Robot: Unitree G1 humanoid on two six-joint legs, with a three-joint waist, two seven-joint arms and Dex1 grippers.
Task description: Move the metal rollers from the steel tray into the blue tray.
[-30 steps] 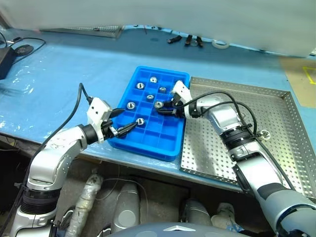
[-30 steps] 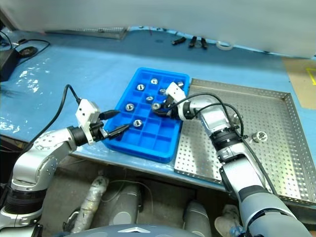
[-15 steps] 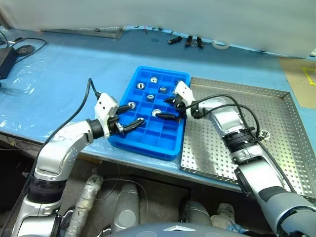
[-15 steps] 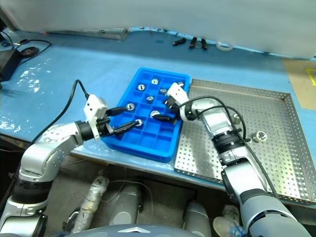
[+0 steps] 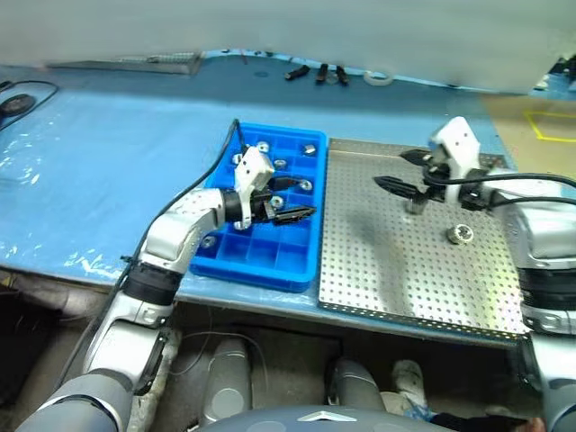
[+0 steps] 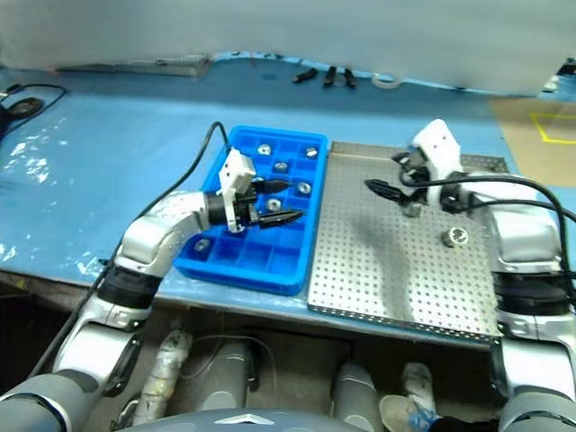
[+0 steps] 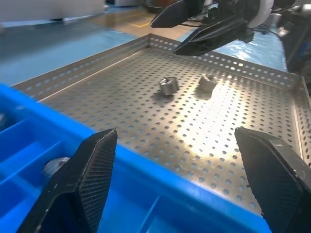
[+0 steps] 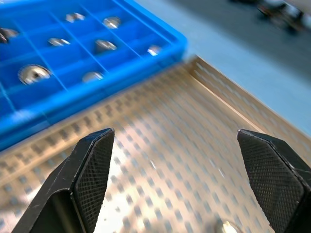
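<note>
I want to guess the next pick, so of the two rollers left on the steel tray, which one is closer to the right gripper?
The roller just under the open right gripper; the other roller lies farther along the steel tray.

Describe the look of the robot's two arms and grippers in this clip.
Both arms are silver-grey metal segments with black joint bands and loose black cables running along them. The left gripper and right gripper each carry a white box-shaped block at the wrist and two black tapered fingers whose inner pads have a fine cross-hatched texture.

The right claw (image 5: 403, 171) let go and swung from the blue tray (image 5: 270, 263) over the steel tray (image 5: 405, 279).
</note>
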